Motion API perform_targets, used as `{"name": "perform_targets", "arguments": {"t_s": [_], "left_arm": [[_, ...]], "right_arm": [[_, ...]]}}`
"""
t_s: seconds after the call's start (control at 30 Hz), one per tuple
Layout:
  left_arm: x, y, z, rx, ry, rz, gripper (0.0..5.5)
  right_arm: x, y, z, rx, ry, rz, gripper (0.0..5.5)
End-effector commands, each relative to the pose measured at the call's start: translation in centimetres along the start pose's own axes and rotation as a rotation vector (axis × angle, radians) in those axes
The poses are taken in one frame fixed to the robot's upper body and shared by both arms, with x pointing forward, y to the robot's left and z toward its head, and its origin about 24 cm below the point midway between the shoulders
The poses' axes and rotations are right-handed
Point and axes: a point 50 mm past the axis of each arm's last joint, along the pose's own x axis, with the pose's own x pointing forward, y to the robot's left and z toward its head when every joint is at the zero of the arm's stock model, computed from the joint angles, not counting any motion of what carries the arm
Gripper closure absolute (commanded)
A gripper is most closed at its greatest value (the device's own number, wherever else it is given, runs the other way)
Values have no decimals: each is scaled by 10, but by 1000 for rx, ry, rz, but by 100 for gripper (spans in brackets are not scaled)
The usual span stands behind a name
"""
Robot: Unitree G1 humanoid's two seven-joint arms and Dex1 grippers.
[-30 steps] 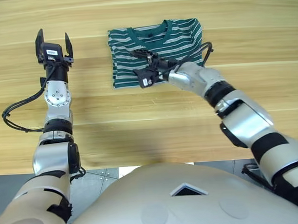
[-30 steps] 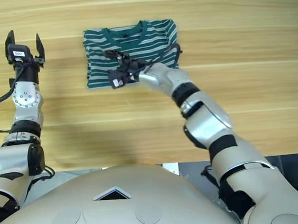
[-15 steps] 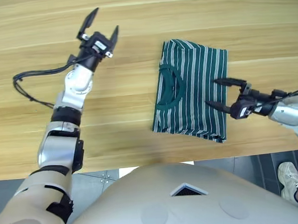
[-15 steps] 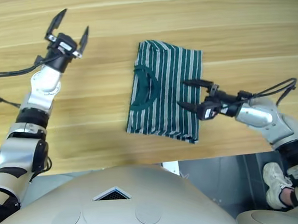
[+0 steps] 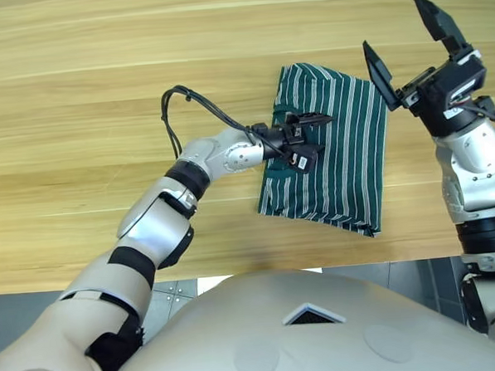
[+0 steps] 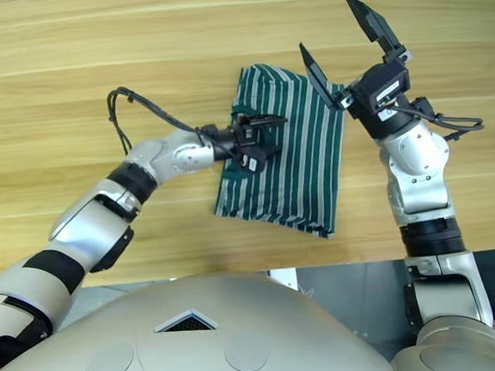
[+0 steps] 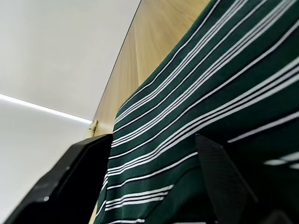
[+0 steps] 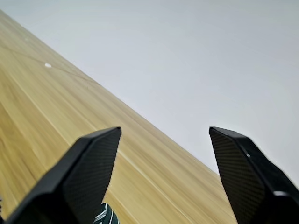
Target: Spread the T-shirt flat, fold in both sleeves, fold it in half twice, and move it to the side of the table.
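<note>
Desk [image 5: 101, 93]: is showing as pale wood with long straight grain. The top is looking smooth and is giving off a soft satin sheen.

T-shirt [image 5: 346, 172]: is reading as knitted cloth, dark green with thin white stripes. It is looking matt and soft, and is rippling slightly along the edges.

Left tool [image 5: 321, 133]: is looking like hard black plastic; its fingers [image 7: 70, 182] are appearing matt up close.

Right tool [image 5: 397, 32]: its black fingers [image 8: 88, 172] are showing a fine woven, carbon-like texture with a dull sheen.

Cable [image 5: 181, 106]: is looking black and rubbery, and is catching a little gloss.
</note>
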Motion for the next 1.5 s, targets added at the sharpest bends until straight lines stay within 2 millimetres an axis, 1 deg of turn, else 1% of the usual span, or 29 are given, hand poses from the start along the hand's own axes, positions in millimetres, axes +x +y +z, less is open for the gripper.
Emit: {"name": "perform_targets", "arguments": {"t_s": [0.03,0.07,0.1,0.17,0.23,0.33,0.4,0.47,0.53,0.57,0.63,0.7,0.77,0.83,0.87,0.93,0.97,1.0,1.03,1.07,1.1,1.17,1.23,1.3,1.37,1.5], "left_arm": [[-50,-41,-37,55,221,-158,219],[-68,-47,-43,29,268,-139,219],[-81,-53,-45,3,296,-123,219],[-98,-66,-41,-54,316,-98,219],[-105,-75,-34,-81,319,-94,219],[-109,-94,-16,-136,306,-94,219],[-108,-95,-9,-149,300,-72,219],[-103,-84,-5,-143,296,4,219],[-105,-64,-11,-94,335,124,219],[-108,-53,-14,-66,356,187,219],[-117,-21,-12,1,364,378,219],[-134,12,0,104,350,555,219],[-155,34,17,190,330,659,219],[-178,45,39,218,307,691,219],[-186,44,47,208,312,664,219],[-211,24,53,156,409,467,219],[-225,15,54,139,477,373,219],[-243,0,54,90,566,249,219],[-260,-21,56,1,644,103,219],[-271,-44,63,-94,658,-64,219],[-275,-59,72,-177,647,-176,219],[-270,-76,84,-272,563,-322,219],[-264,-81,86,-312,519,-370,219],[-256,-85,81,-330,483,-377,219],[-243,-88,73,-349,437,-343,219],[-226,-87,61,-341,386,-287,219]], "right_arm": [[1,7,-3,-36,21,57,202],[-1,10,-5,-43,32,76,202],[-3,12,-8,-50,46,87,202],[-7,15,-13,-66,79,108,202],[-13,17,-17,-81,105,119,202],[-14,22,-24,-95,133,151,202],[-13,24,-27,-100,141,162,202],[-12,24,-27,-101,141,165,202],[-12,24,-25,-97,133,162,202],[-13,23,-24,-96,130,160,202],[-18,20,-22,-103,126,154,202],[-28,15,-15,-159,123,187,202],[-41,13,-10,-232,154,243,202],[-62,14,-12,-365,245,364,202],[-73,15,-14,-418,288,424,202],[-99,21,-20,-545,406,578,202],[-109,26,-22,-582,442,645,202],[-119,34,-23,-596,467,712,202],[-126,45,-23,-591,476,774,202],[-131,56,-21,-573,480,829,202],[-135,64,-20,-564,483,885,202],[-138,74,-15,-558,472,967,202],[-140,75,-12,-563,470,1006,202],[-140,77,-8,-549,459,1032,202],[-139,82,-4,-525,435,1044,202],[-138,85,-3,-515,425,1053,202]]}}
